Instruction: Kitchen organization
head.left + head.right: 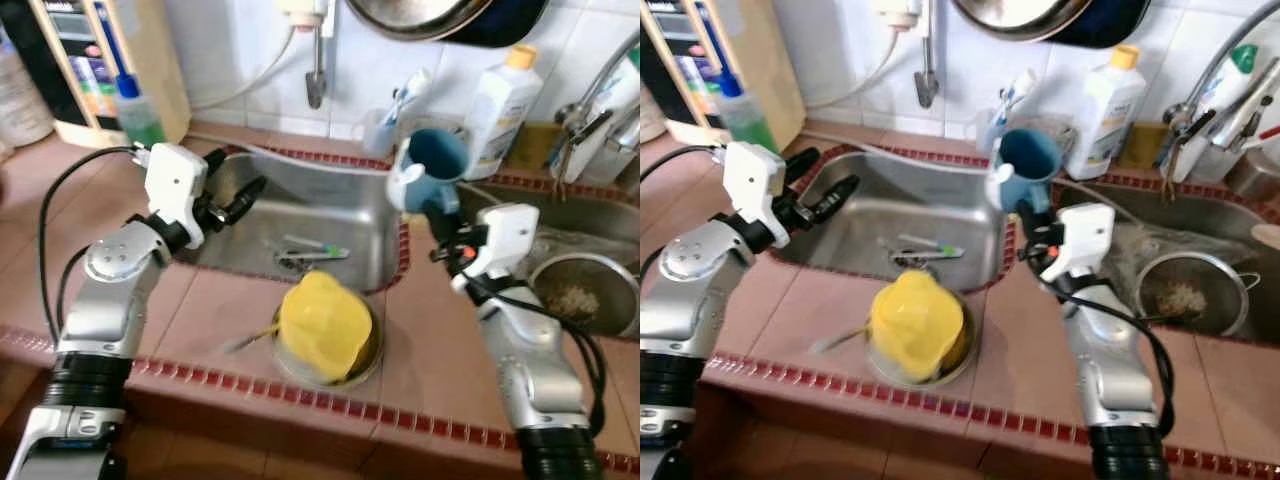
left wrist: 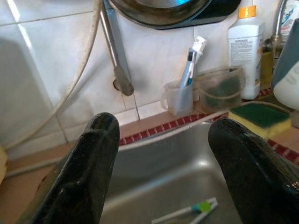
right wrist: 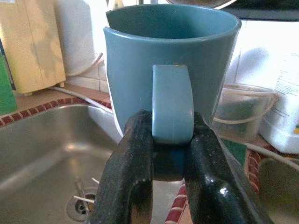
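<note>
My right gripper (image 3: 170,140) is shut on the handle of a blue mug (image 1: 437,160) and holds it upright above the tiled ridge between the two sinks. My left gripper (image 1: 820,178) is open and empty, hovering over the left rim of the steel sink (image 1: 330,215). Several utensils (image 1: 310,250) lie on the sink bottom near the drain. On the counter in front of the sink, a metal bowl (image 1: 368,366) holds a yellow, crumpled-looking thing (image 1: 323,322), with a utensil handle sticking out to the left.
Along the tiled back ledge are a toothbrush cup (image 1: 383,128), a clear tub (image 2: 219,88), a green-and-yellow sponge (image 2: 261,116) and a white bottle (image 1: 503,105). A strainer (image 1: 585,290) lies in the right sink. A pan (image 1: 440,15) hangs overhead. A green bottle (image 1: 137,112) is back left.
</note>
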`<state>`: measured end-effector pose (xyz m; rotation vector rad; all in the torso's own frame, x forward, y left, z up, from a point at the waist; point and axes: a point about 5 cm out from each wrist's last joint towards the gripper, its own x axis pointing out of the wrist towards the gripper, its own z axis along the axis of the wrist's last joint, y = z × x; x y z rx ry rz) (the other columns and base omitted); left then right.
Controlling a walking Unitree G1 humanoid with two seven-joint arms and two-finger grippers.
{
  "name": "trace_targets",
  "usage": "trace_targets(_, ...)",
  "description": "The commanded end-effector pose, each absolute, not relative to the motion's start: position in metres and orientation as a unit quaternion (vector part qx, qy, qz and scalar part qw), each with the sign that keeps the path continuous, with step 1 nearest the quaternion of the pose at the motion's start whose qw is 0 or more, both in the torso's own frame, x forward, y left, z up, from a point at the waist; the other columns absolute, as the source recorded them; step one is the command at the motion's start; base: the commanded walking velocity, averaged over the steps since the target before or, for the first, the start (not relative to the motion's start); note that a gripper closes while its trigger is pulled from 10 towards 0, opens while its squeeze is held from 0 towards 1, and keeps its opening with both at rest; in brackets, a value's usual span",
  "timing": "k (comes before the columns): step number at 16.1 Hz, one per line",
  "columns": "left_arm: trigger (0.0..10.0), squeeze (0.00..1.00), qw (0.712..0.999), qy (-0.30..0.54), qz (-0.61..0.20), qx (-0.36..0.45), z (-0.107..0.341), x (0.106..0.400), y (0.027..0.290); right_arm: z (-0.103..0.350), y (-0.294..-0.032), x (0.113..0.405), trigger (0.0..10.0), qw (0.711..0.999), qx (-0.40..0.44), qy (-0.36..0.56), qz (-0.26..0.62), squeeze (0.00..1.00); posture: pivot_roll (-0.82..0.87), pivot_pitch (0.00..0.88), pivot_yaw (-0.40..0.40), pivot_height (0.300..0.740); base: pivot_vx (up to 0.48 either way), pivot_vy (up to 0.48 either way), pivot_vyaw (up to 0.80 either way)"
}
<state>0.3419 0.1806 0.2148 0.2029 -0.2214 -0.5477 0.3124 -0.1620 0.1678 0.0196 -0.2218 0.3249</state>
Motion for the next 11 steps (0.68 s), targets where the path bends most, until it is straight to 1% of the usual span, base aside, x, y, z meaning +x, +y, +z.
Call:
trace_targets(1,10.0,0.0,0.949,-0.11,-0.278,0.103,0.216,0.343,0.175,0.176,-0.168,0.312,10.0,0.98,0.001,-0.124,0.156,0.0,-0.04,0.003,0.006,0.74,0.334,0.0,0.0)
trace_targets(3,10.0,0.0,0.949,-0.122,-0.277,0.091,0.218,0.341,0.174,0.176,-0.168,0.312,10.0,0.98,-0.001,-0.122,0.157,0.0,-0.04,0.006,0.006,0.74,0.0,0.0,0.0)
trace_targets(5,10.0,0.0,0.949,-0.11,-0.282,0.091,0.216,0.341,0.174,0.175,-0.17,0.313,10.0,0.982,0.001,-0.116,0.151,0.0,-0.04,0.007,0.006,0.74,0.0,0.0,0.0)
trace_targets(6,10.0,0.0,0.946,-0.105,-0.297,0.082,0.216,0.337,0.171,0.174,-0.173,0.314,10.0,0.984,-0.006,-0.103,0.143,0.0,-0.04,0.01,0.008,0.74,0.0,0.0,0.0)
trace_targets(8,10.0,0.0,0.947,-0.081,-0.299,0.087,0.214,0.336,0.167,0.169,-0.181,0.317,10.0,0.989,0.004,-0.069,0.134,0.0,-0.04,0.025,0.014,0.74,0.0,0.0,0.0)
trace_targets(9,10.0,0.0,0.946,-0.078,-0.3,0.092,0.213,0.335,0.165,0.168,-0.187,0.318,10.0,0.991,-0.007,-0.058,0.122,0.0,-0.04,0.028,0.014,0.74,0.0,0.0,0.0)
trace_targets(10,10.0,0.0,0.945,-0.071,-0.306,0.09,0.213,0.333,0.162,0.166,-0.193,0.319,10.0,0.991,-0.027,-0.05,0.124,0.0,-0.04,0.04,0.018,0.74,0.0,0.0,0.0)
trace_targets(11,10.0,0.0,0.943,-0.067,-0.313,0.089,0.214,0.331,0.159,0.165,-0.196,0.32,10.0,0.99,-0.03,-0.042,0.129,0.0,-0.04,0.045,0.018,0.74,0.0,0.0,0.0)
